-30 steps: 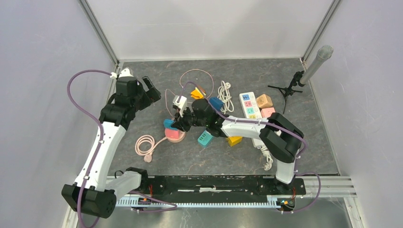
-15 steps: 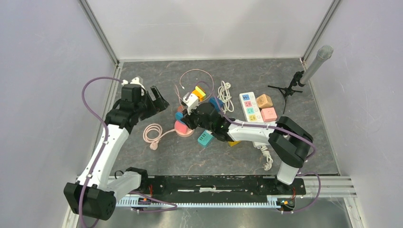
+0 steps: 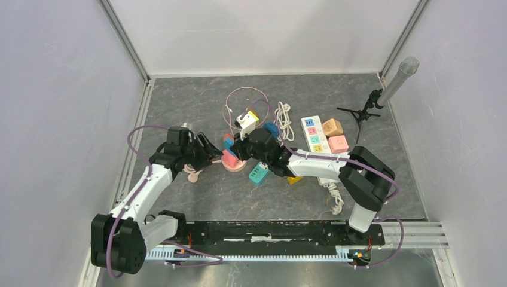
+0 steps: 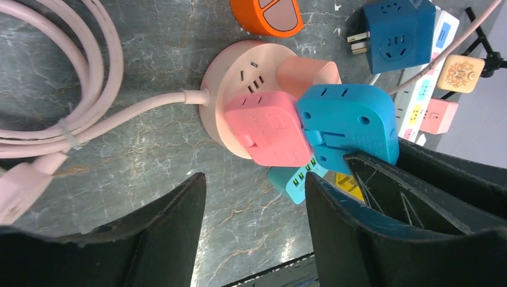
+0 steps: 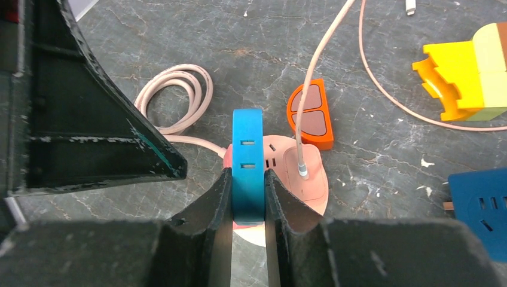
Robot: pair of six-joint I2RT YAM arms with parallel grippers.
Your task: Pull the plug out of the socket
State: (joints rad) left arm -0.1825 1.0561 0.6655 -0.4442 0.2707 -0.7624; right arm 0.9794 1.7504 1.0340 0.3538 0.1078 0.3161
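A round pink socket (image 3: 233, 164) (image 4: 224, 98) lies mid-table, its pink cable (image 3: 191, 171) coiled to the left. A blue plug (image 5: 247, 156) (image 4: 350, 116) stands on a pink adapter (image 4: 269, 128) in the socket, beside a peach charger (image 5: 306, 173). My right gripper (image 5: 247, 182) (image 3: 237, 149) is shut on the blue plug's flat sides from the right. My left gripper (image 4: 256, 182) (image 3: 210, 153) hovers low just left of the socket, its jaws apart over bare table with nothing between them.
Around the socket lie an orange piece (image 5: 312, 116), a dark blue adapter (image 3: 272, 129), a teal adapter (image 3: 258, 174) and yellow blocks (image 3: 294, 177). A white power strip (image 3: 315, 134) and a microphone stand (image 3: 382, 89) are at the right.
My left arm has swung down and right from the back left to the socket's side, its jaws narrowing. The right gripper has dragged plug, socket and cable slightly right and back.
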